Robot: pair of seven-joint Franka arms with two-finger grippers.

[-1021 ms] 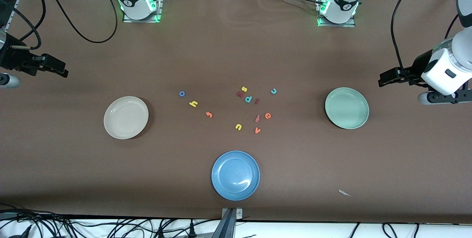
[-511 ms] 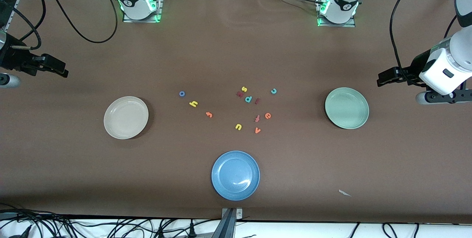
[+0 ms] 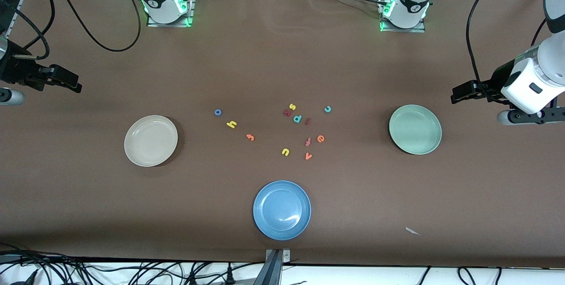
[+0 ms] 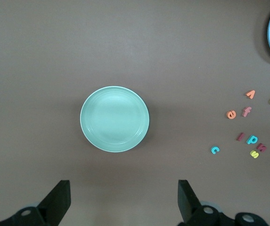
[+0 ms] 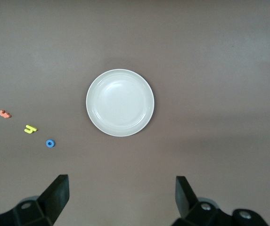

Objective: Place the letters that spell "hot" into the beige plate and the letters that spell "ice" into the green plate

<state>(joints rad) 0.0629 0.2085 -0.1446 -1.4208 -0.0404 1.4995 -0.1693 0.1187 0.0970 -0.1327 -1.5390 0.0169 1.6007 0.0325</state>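
The blue o (image 3: 218, 112), yellow h (image 3: 231, 124) and orange t (image 3: 250, 136) lie on the table toward the empty beige plate (image 3: 151, 140). The teal c (image 3: 327, 109), dark red i (image 3: 308, 121) and orange e (image 3: 321, 138) lie toward the empty green plate (image 3: 415, 129). My left gripper (image 3: 459, 93) hangs open in the air at its end of the table, looking down on the green plate (image 4: 114, 118). My right gripper (image 3: 73, 83) hangs open at the other end, with the beige plate (image 5: 120, 102), o (image 5: 50, 143) and h (image 5: 30, 128) below it.
A blue plate (image 3: 281, 209) sits near the front edge. Other letters lie among the task's: yellow s (image 3: 291, 106), teal p (image 3: 297, 118), reddish f (image 3: 307, 141), yellow u (image 3: 285, 151), orange v (image 3: 308, 156). A paper scrap (image 3: 412, 231) lies near the front.
My left arm has drifted slightly toward the middle of the table. The right arm, the plates and the letters have not moved.
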